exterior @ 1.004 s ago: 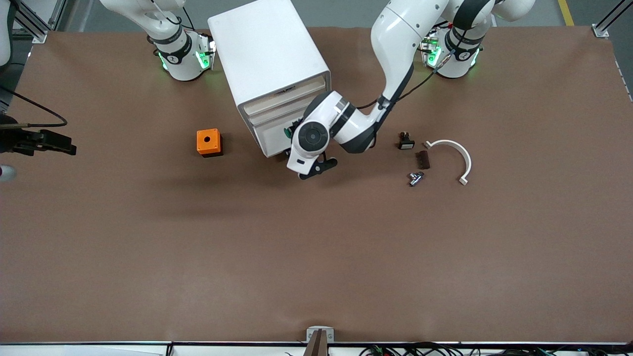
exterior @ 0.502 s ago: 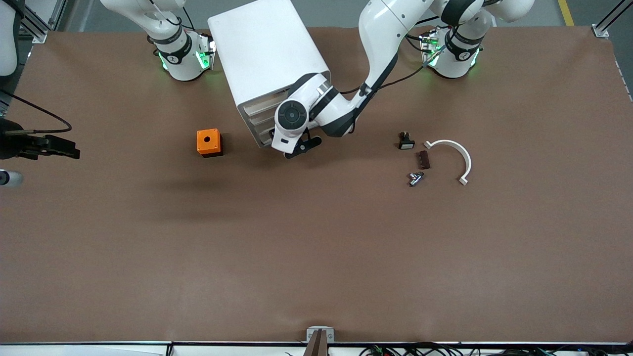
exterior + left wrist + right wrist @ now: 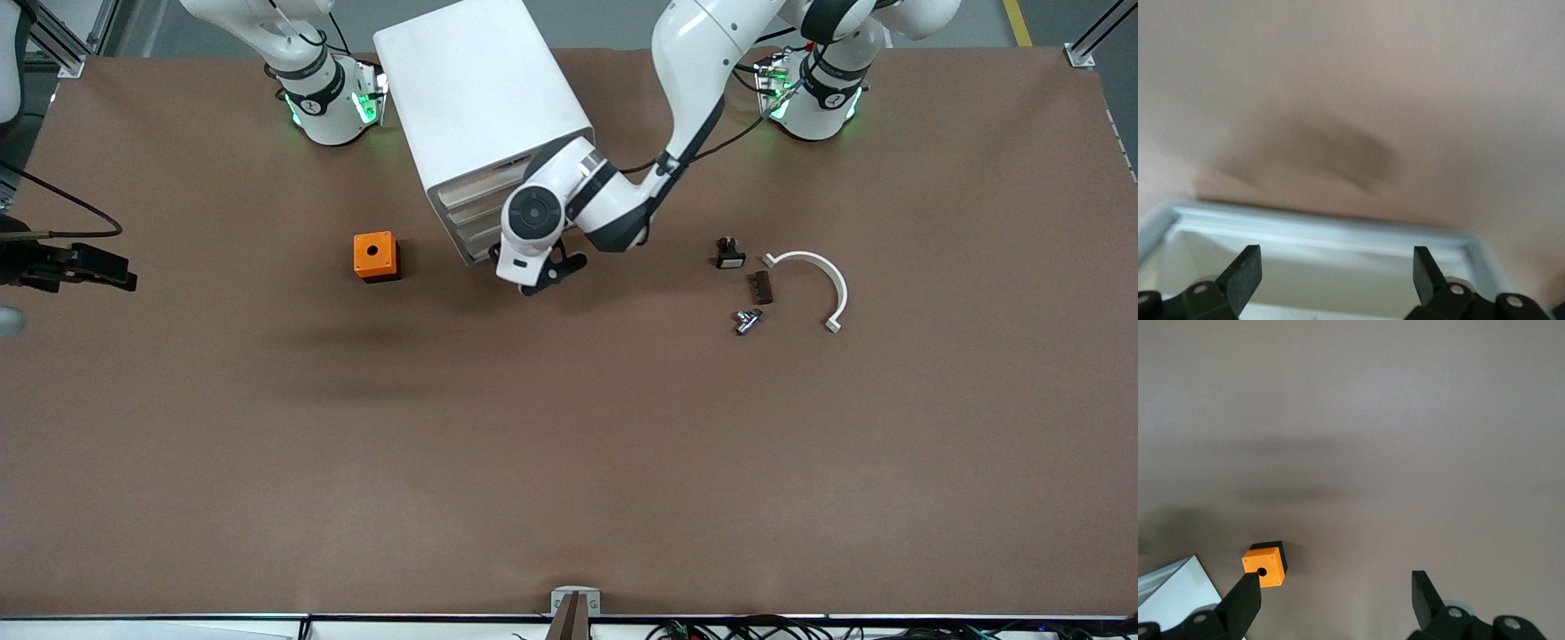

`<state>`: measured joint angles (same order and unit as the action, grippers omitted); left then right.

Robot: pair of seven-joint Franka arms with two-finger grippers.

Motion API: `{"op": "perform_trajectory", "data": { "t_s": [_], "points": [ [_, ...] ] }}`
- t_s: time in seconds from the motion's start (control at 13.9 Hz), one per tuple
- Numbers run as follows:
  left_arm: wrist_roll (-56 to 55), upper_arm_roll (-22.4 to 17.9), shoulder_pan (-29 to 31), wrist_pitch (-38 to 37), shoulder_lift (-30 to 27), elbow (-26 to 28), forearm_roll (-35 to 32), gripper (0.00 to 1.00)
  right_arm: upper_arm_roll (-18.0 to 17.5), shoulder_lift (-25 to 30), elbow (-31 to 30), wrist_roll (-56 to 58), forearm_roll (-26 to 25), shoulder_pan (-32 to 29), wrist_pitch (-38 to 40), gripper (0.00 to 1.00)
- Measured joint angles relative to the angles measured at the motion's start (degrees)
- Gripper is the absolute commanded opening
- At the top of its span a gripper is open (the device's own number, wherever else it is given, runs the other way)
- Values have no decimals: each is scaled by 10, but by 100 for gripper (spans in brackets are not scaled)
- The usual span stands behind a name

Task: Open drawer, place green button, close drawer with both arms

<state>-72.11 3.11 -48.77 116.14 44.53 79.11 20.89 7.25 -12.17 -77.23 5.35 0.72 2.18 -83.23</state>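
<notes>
Button was nowhere in view, so I judged it already inside the white drawer cabinet (image 3: 484, 116), whose drawers looked nearly or fully pushed in. Left claw (image 3: 1337, 277) hung released and empty just in front of the lowest drawer, its rim (image 3: 1325, 223) visible below the fingers. Right claw (image 3: 1335, 603) waited, spread and empty, high over the tabletop (image 3: 569, 444) near the orange cube (image 3: 374, 256). Little seemed left beyond confirming the drawer was shut and withdrawing the arms.
</notes>
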Motion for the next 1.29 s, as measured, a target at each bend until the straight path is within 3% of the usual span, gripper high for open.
{"op": "perform_trajectory", "data": {
  "t_s": [0.36,0.57,1.0,1.29],
  "points": [
    [5,-5,128,-21,-87,-12,-140,100,1,10,20,-2,2,0,18,100],
    [14,-6,184,-70,-162,-13,-157,100,1,30,20,-2,2,-1,48,100],
    [274,-8,322,-200,-278,-13,-174,100,0,66,7,-2,2,-1,82,100],
    [380,-6,382,-271,-351,-9,-175,100,2,113,-69,-2,2,-6,18,100]
  ]
}}
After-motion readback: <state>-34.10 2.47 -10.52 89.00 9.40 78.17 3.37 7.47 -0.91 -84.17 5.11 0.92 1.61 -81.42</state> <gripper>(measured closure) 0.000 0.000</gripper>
